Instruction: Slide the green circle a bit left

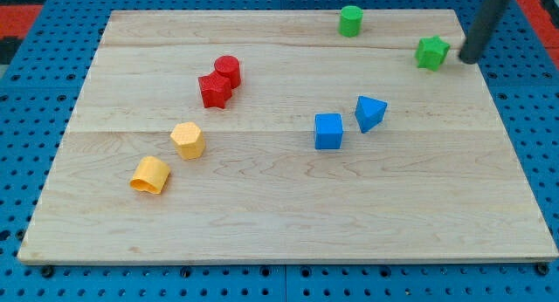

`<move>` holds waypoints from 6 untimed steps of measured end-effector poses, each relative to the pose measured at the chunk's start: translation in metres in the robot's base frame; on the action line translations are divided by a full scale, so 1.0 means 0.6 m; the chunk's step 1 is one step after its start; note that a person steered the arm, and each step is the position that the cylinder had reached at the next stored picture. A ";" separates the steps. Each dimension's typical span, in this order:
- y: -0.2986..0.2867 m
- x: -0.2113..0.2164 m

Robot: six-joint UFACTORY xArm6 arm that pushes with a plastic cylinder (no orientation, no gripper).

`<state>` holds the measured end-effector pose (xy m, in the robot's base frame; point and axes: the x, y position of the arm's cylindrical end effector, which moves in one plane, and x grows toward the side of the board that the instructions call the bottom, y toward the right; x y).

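Camera view: one wooden board [288, 223] on a blue pegboard surface [35, 84], seen from above at a slant.
Pincer: none on this arm, so nothing can be released, clenched or grasped; it ends in a straight dark rod.
My tip [465, 58]: at the board's 2 o'clock edge, just beside the green star [431, 52], at the star's 3 o'clock; whether they touch, I cannot tell.
Green circle [350, 21]: short upright cylinder, bright green, flat round top, near the board's 1 o'clock edge; at 10 o'clock from my tip, well apart, with the star between.
Red pair: red circle [228, 70] touching red star [214, 90], at the board's 10 o'clock.
Blue pair: blue cube [328, 131] and blue triangle [369, 113], close together, right of centre.
Yellow pair: yellow hexagon [188, 140] and yellow arch-shaped block [150, 175], at 8 o'clock.
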<state>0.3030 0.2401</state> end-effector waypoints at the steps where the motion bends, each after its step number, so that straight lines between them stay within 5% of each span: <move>1: -0.171 -0.088; 4: -0.080 -0.139; 6: -0.204 -0.177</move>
